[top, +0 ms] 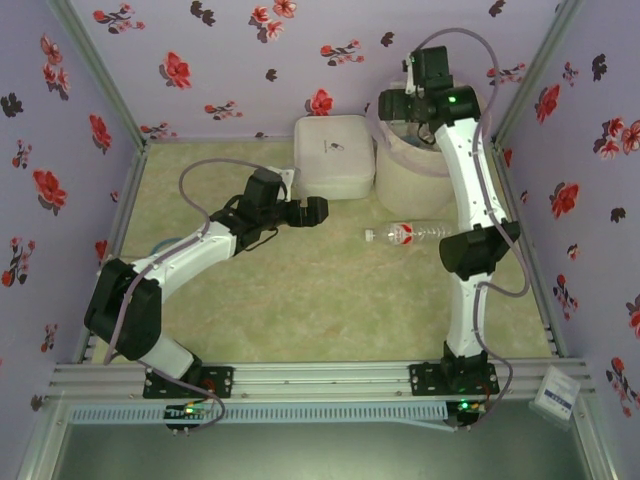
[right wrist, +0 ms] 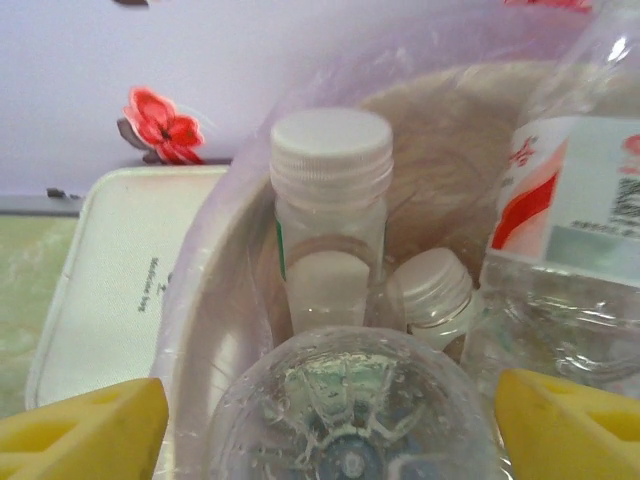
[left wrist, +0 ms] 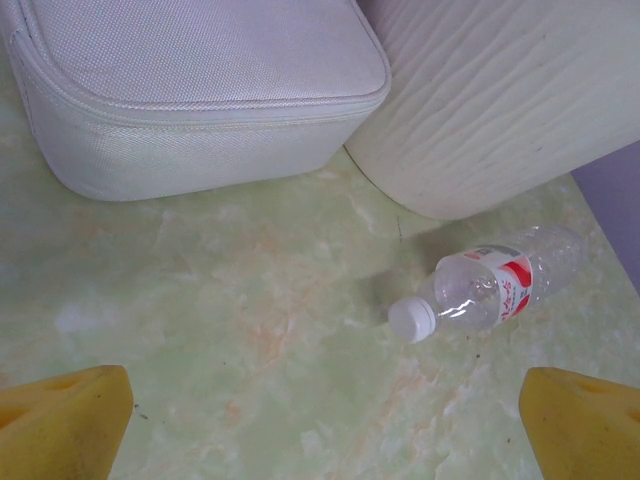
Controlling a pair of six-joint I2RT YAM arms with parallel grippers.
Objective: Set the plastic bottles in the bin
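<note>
Left gripper [left wrist: 325, 410]: fingers spread wide, holding nothing, above the table [top: 300, 300].
White box [top: 333, 155]: lidded, at the back wall, just beside the bin's left side.
Loose bottle [top: 410, 234]: on its side on the table, white cap pointing left (red-and-white label), just in front of the bin.
Bin [top: 405, 185]: back right corner, pink-lined, with a white-capped bottle [right wrist: 330, 200] and a red-labelled bottle [right wrist: 570, 200] inside.
Right gripper [right wrist: 330, 435]: over the bin, fingers apart, a clear bottle base [right wrist: 350, 400] between them with a gap on its left.
</note>
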